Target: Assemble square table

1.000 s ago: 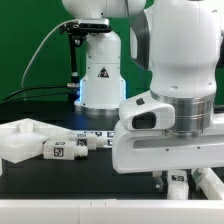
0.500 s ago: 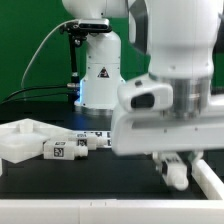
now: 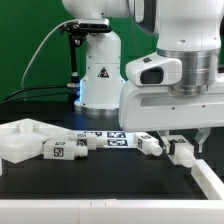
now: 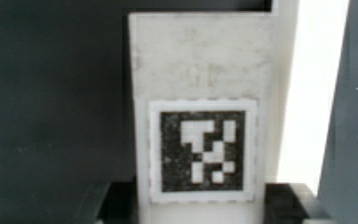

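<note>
Item: leg (image 4: 197, 90), white, tagged, apparently being pinched between the fingers (image 4: 119, 203), low over the table (image 3: 100, 175), at the exterior view's right. Other legs (image 3: 66, 150) are lying loose, with none seen fitted. Assembly is being judged barely begun.

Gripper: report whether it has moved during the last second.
Yes. The gripper, carrying a leg, has risen: against the fixed robot base its housing sits higher, uncovering the marker board.
</note>
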Action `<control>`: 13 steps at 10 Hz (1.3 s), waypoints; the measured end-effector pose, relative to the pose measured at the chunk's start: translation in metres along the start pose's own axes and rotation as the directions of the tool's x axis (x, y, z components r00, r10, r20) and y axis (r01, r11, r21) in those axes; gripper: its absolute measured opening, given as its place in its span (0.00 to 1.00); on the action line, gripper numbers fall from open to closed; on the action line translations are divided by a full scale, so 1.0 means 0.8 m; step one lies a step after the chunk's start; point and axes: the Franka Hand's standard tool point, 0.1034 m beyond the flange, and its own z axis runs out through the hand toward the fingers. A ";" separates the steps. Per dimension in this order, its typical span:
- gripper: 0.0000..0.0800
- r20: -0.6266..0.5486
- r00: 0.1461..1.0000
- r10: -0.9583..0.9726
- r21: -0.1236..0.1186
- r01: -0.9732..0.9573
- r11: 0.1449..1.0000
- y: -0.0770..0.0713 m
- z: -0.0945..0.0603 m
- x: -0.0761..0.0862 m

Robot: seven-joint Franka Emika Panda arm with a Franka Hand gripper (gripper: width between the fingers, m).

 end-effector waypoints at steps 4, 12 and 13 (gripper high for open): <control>0.36 0.010 1.000 -0.001 -0.006 0.001 1.000 -0.028 0.000 -0.096; 0.36 0.034 0.999 0.029 0.008 -0.029 1.000 -0.065 0.043 -0.174; 0.36 0.031 0.999 0.024 0.008 -0.025 1.000 -0.063 0.041 -0.169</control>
